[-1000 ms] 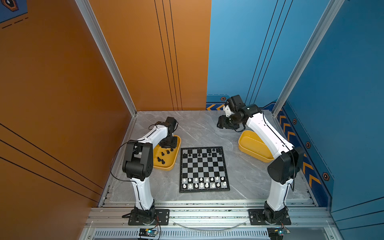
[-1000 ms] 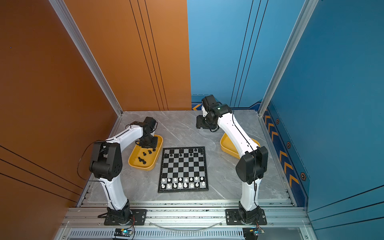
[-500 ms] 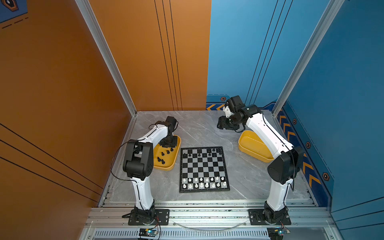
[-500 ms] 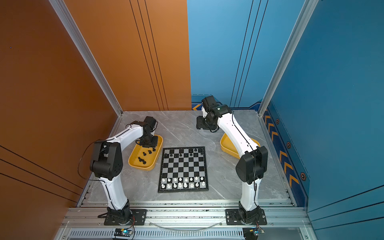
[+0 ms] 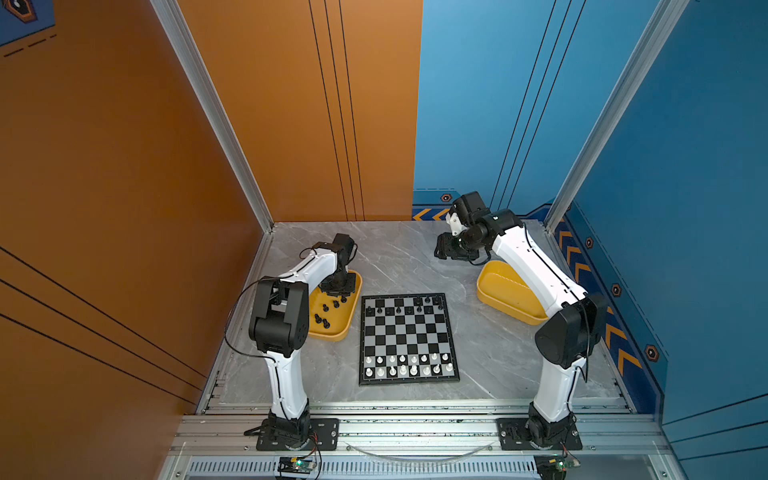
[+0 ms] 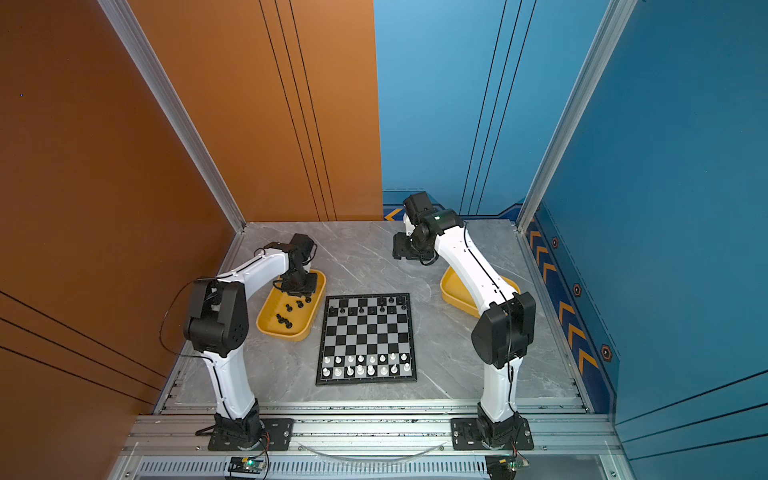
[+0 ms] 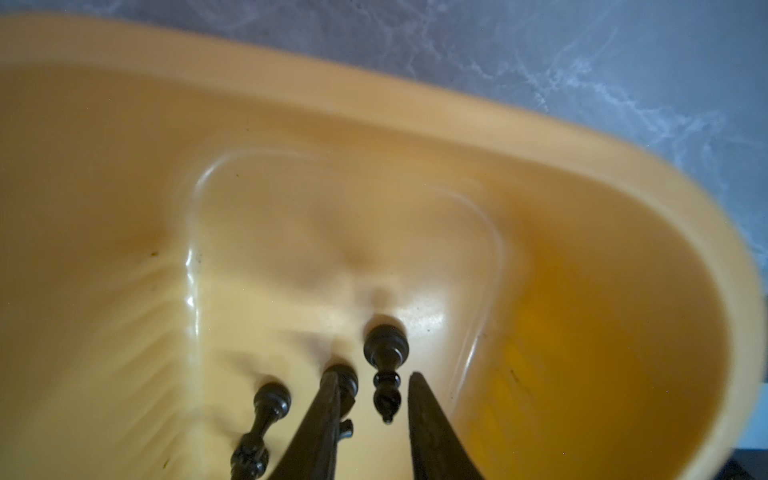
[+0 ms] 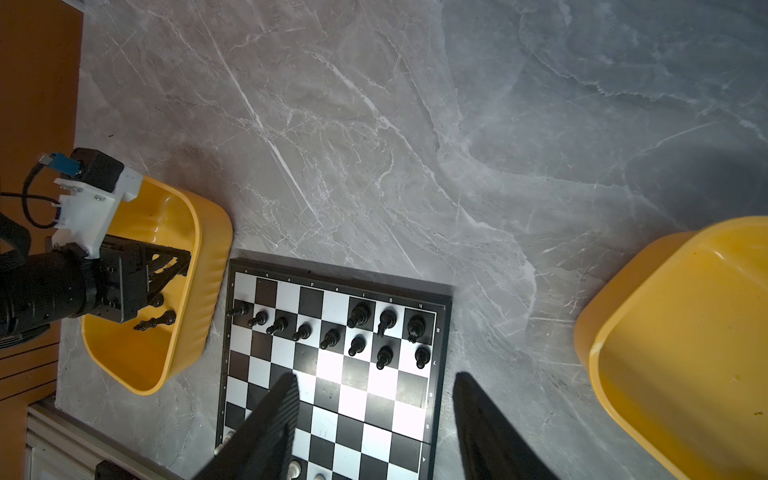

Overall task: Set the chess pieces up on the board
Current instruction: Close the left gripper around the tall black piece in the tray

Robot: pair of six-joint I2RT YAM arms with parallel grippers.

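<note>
The board (image 5: pixel 409 336) (image 6: pixel 365 336) lies mid-table in both top views. Several white chess pieces (image 5: pixel 407 365) fill its two near rows, and several black ones (image 8: pixel 357 328) stand in the far rows. My left gripper (image 7: pixel 374 376) (image 5: pixel 338 291) reaches down into the left yellow tray (image 5: pixel 336 328). Its jaws are open and narrow, on either side of a black piece (image 7: pixel 385 353) lying flat, with gaps on both sides. Two more black pieces (image 7: pixel 270 403) lie beside it. My right gripper (image 8: pixel 374 376) (image 5: pixel 446 251) hangs open and empty above the far table.
Several loose black pieces (image 6: pixel 286 316) lie in the left tray (image 6: pixel 282 328). A second yellow tray (image 5: pixel 503 291) (image 8: pixel 685 332) sits right of the board, partly under the right arm. Orange and blue walls enclose the marble table.
The left gripper's jaws have narrowed around the lying black piece in the tray. Both arms stay where they were.
</note>
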